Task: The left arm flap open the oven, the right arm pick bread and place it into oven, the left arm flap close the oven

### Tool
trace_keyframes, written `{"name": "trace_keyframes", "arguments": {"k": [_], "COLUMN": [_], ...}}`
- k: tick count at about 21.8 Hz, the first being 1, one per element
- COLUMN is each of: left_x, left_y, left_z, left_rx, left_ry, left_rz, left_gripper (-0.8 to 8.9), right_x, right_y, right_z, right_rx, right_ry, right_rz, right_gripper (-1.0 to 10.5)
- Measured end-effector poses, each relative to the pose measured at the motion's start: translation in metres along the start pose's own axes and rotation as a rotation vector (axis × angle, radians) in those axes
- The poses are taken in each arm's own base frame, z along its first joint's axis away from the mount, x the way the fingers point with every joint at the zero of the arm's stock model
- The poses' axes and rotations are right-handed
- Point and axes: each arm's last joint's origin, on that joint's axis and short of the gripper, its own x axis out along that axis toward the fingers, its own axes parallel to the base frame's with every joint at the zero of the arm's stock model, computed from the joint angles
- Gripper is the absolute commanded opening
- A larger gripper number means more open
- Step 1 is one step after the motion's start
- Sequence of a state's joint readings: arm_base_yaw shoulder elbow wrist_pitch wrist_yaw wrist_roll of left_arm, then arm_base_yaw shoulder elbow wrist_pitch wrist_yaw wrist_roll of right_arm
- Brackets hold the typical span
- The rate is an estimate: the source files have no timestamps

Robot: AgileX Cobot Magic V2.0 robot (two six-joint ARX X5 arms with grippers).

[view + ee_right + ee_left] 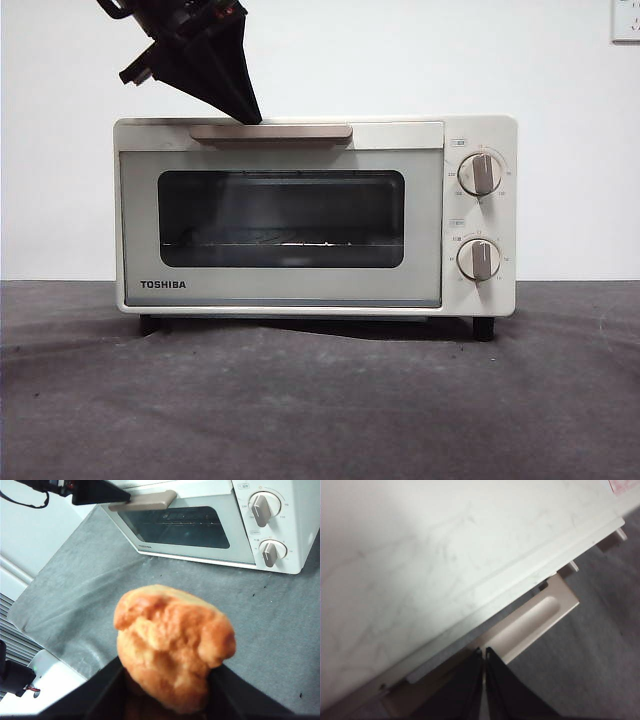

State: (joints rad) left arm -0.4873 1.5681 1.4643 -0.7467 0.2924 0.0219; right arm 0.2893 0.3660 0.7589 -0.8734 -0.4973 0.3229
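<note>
- My left end effector (250, 117) has its jaws pressed together, tip at the oven (315, 215) handle (271, 131); door is up.
- Oven sits on the grey surface (320, 400).
- My right end effector (167, 700) clamps the bread (172, 645), held above the surface, well apart from the oven.

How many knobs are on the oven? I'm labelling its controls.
2, both on the oven's right-hand panel: the upper knob directly above the lower knob. The sides and back are hidden.
</note>
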Motion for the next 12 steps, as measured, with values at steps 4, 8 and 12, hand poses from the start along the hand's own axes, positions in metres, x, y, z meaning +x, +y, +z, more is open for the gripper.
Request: {"name": "trace_keyframes", "arguments": {"k": [4,8,12], "left_x": [-0.001,-0.001,0.001], "left_y": [-0.007,-0.017,-0.023], "left_z": [-0.004,-0.01,-0.016], "left_rx": [0.02,0.038,0.042], "left_ry": [0.049,0.106,0.153], "left_rz": [0.011,0.027,0.018], "left_gripper": [0.15,0.15,0.15], "right_x": [0.0,0.0,0.0], "right_y": [0.0,0.0,0.0], "right_z": [0.0,0.0,0.0], "right_rx": [0.0,0.0,0.0], "right_ry": [0.0,0.0,0.0], "right_rz": [0.0,0.0,0.0], "right_gripper": [1.8,1.8,1.8]}}
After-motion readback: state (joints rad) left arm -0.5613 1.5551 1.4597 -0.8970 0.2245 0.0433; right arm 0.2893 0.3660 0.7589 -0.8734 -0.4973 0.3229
